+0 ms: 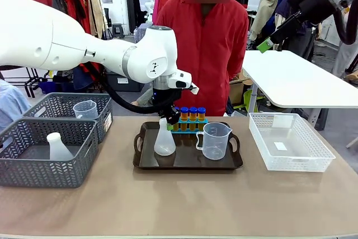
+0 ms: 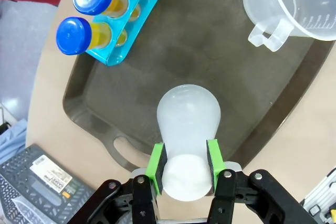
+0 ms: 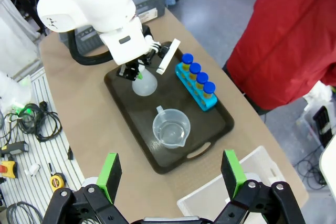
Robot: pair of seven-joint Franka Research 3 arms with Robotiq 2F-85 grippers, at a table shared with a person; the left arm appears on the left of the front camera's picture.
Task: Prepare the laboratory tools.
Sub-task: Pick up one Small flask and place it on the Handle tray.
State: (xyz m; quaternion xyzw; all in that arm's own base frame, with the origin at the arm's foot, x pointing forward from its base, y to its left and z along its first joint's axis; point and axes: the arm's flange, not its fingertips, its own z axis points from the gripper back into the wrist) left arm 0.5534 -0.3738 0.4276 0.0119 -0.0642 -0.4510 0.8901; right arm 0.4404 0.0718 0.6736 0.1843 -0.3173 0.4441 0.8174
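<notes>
Flask (image 2: 188,124) is standing on the tray (image 2: 105,108), and the left tool (image 2: 185,169) is gripping its neck, a green pad (image 2: 155,162) pressing on each side. From the front one of the tool's fingers is showing beside the flask's neck, and the flask's cone (image 1: 164,144) is showing clearly there. Four tubes (image 1: 192,117) with blue caps are sitting in a blue rack at the tray's far edge; the arm is covering part of the leftmost one in the front view, and the left wrist view is cutting off all but two caps. The beaker (image 1: 215,141) is standing on the tray to the right of the flask, apart from it, its far side running off the left wrist picture. The right tool (image 3: 173,174) is hanging high above the table (image 1: 168,205) with its jaws spread wide and holding nothing. A second flask and beaker are lying in the grey baskets (image 1: 33,155) at the left, partly screened by mesh.
</notes>
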